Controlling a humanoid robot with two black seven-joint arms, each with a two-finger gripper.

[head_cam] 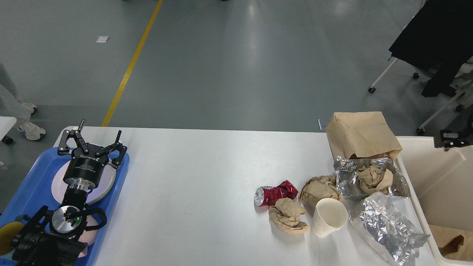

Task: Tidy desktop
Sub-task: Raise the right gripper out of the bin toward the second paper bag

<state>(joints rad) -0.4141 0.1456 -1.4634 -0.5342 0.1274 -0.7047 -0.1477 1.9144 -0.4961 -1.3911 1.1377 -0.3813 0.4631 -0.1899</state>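
The white desktop (192,173) carries litter on its right side: a crushed red can (275,195), three crumpled brown paper wads (288,220) (318,187), an upright white paper cup (329,221), two foil wrappers (388,229) (345,177) and a brown paper bag (360,135). My left gripper (100,128) stands open and empty over the blue tray (33,188) at the far left. Only a small dark part of my right gripper (451,139) shows, above the cream bin (436,177); its fingers cannot be told apart.
A pale plate (107,183) lies on the tray under my left wrist. Brown paper scraps (449,240) lie at the bin's bottom. Beyond the table there are a yellow floor line (129,66), a wheeled chair (432,48) and someone's shoes (31,131).
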